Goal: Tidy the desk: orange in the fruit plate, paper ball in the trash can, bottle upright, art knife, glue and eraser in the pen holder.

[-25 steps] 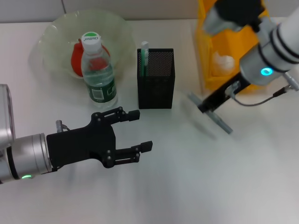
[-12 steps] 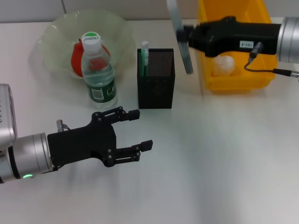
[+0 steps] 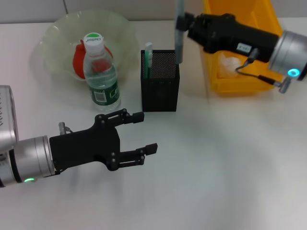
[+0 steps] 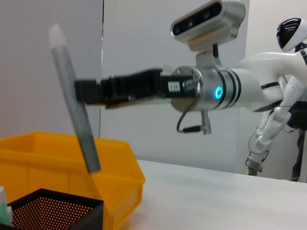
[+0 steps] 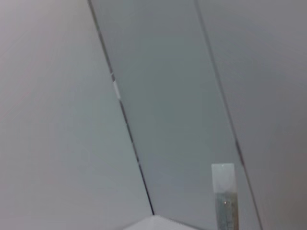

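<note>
While the right gripper (image 3: pixel 184 24) pinched the glue (image 3: pixel 179 33) near its upper part, the tube hung almost upright with its lower end above the far right corner of the holder (image 3: pixel 159 81), close to the rim. The left wrist view showed the glue (image 4: pixel 74 100) tilted, lower end just above the mesh and not yet inside. That lean looked like the main risk: if released or lowered so, the tip might catch the rim and the tube could tip outward onto the desk (image 3: pixel 216 167) or toward the can (image 3: pixel 240 48), which stood just beside the holder. A hard push down on the rim might also shove or topple the light mesh cup, and the knife (image 3: pixel 148 60) already standing in its far left corner would go with it. The grip sat high on a slim, smooth tube, so it might swing or slip on contact.

The left gripper (image 3: pixel 144 134) hovered with fingers spread over the near desk, well apart from the work. The bottle (image 3: pixel 100 72) stood upright just before the plate (image 3: pixel 53 43), the orange (image 3: pixel 79 60) lay in the plate, and the ball (image 3: pixel 230 62) lay in the can. I could not see the eraser.
</note>
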Tool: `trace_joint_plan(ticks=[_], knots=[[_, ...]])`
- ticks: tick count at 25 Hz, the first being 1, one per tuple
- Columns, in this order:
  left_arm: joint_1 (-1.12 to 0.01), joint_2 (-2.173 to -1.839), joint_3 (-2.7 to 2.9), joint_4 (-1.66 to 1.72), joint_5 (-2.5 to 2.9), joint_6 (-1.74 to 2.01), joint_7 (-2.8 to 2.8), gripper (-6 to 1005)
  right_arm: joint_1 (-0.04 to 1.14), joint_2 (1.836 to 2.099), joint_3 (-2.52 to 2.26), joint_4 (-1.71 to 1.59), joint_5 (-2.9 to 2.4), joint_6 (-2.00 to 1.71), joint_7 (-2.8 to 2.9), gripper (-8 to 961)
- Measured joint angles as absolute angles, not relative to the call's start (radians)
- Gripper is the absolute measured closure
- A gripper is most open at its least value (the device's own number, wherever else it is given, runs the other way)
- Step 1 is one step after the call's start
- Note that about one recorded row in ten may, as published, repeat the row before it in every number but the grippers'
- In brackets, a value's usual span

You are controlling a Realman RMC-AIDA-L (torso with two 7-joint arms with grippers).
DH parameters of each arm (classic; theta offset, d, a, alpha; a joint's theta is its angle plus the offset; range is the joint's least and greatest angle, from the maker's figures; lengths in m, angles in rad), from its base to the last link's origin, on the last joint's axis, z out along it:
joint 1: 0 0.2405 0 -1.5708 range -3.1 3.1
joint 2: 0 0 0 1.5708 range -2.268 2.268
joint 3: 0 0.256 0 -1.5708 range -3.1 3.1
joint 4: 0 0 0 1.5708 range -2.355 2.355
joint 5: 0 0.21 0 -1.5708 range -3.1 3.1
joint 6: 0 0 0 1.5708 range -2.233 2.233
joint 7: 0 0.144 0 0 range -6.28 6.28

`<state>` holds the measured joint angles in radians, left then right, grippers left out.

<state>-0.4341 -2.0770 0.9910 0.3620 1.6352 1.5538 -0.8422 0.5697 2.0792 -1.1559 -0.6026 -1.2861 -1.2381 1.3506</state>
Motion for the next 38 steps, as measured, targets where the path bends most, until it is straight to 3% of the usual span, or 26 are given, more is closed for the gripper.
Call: trace_joint_plan(ticks=[15, 23, 30, 38], knots=[[-0.435, -2.077, 0.991, 0.362, 1.627, 1.552, -0.842, 218, 0.632, 2.085, -1.244, -0.513, -1.287, -1.145, 1.161, 830], [-0.437, -2.077, 0.991, 0.362, 1.626, 1.552, -0.842, 218, 0.622, 2.086, -1.249, -0.517, -1.285, -1.135, 1.162, 437], [-0.438, -2.077, 0.994, 0.362, 1.626, 1.556, -0.844, 218, 0.536, 2.081, -1.246, -0.631, -1.283, -1.198, 1.204, 365], [-0.448, -2.076, 0.996, 0.362, 1.609, 1.580, -0.847, 218, 0.287, 2.080, -1.198, -0.853, -1.287, -1.491, 1.216, 325]])
